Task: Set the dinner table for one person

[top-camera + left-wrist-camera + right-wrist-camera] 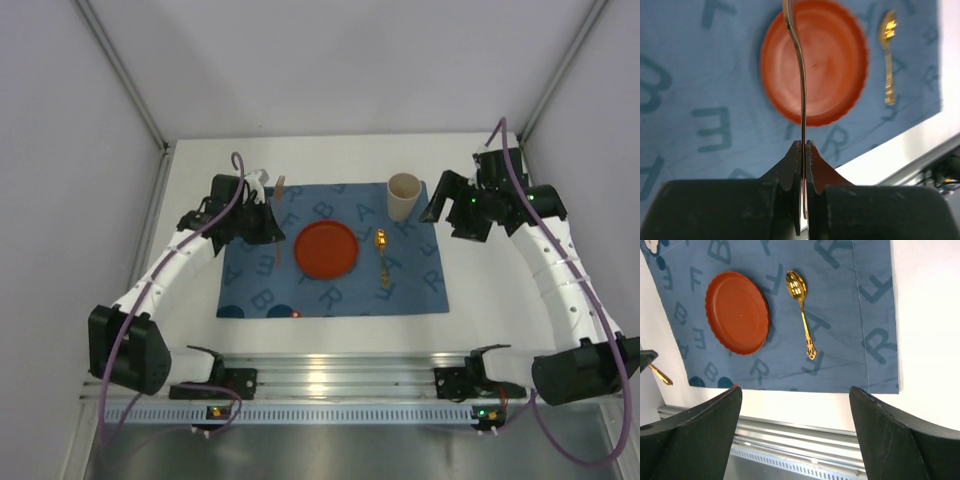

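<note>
I see the left claw [804, 150] clamped on a thin copper utensil [801, 75], its long axis running near-to-far above the blue placemat [250, 285]. The white desk [330, 335] lies beneath both arms. The right claw [795, 392] stands apart, empty.

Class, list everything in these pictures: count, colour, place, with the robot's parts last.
table: 1, white, under everything
placemat: 1, blue with letters, mid-table
plate: 1, orange-red, centre of placemat
spoon: 1, gold, on placemat right of plate
cup: 1, cream, upright on placemat's far right part
utensil: 1, copper-coloured, held over placemat left of plate; kind unclear
rail: 1, silver, table's near edge
left gripper: 1, black, shut on the utensil
right gripper: 1, black, open, empty, over table's right side
</note>
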